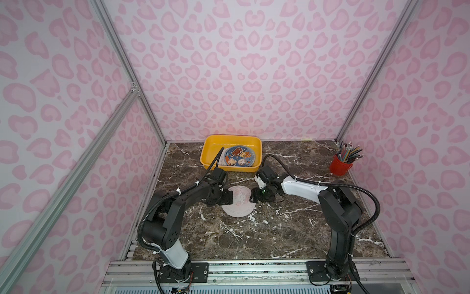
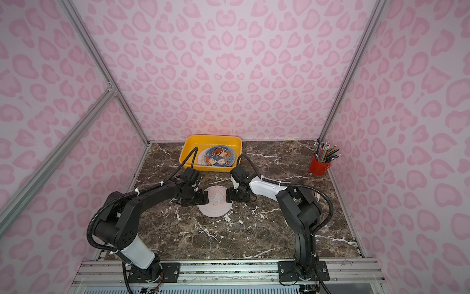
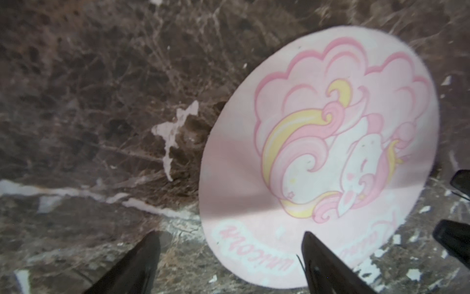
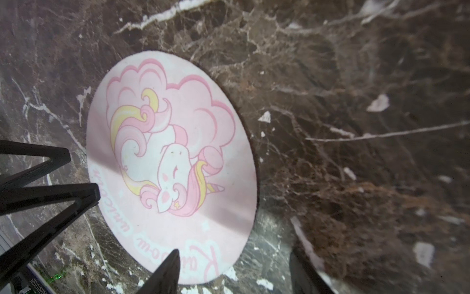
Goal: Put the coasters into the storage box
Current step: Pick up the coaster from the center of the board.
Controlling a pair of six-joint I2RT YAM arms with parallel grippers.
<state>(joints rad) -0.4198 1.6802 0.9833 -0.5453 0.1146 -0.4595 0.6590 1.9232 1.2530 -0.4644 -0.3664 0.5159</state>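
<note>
Pink round unicorn coaster (image 1: 238,207) lay amid open marble worktop (image 1: 279,236), low left jaws and right jaws released at nine, three o'clock.

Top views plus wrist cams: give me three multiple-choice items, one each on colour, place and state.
1. What colour is the top coaster in the shallow yellow plastic storage box?
A) dark blue
B) green
C) red

2. Where is the round pale pink unicorn-print coaster?
A) in that box
B) on the dark brown marble table, between the left gripper and the right gripper
C) at the table's front edge

3. How does the left gripper stand?
A) shut on the pink coaster
B) open, holding nothing
C) shut and empty

Answers:
1. A: in both top views, the uppermost disc in the box is dark blue.
2. B: both top views show it on the marble between the two grippers.
3. B: the left wrist view shows the fingers apart and the coaster flat on the table.
</note>
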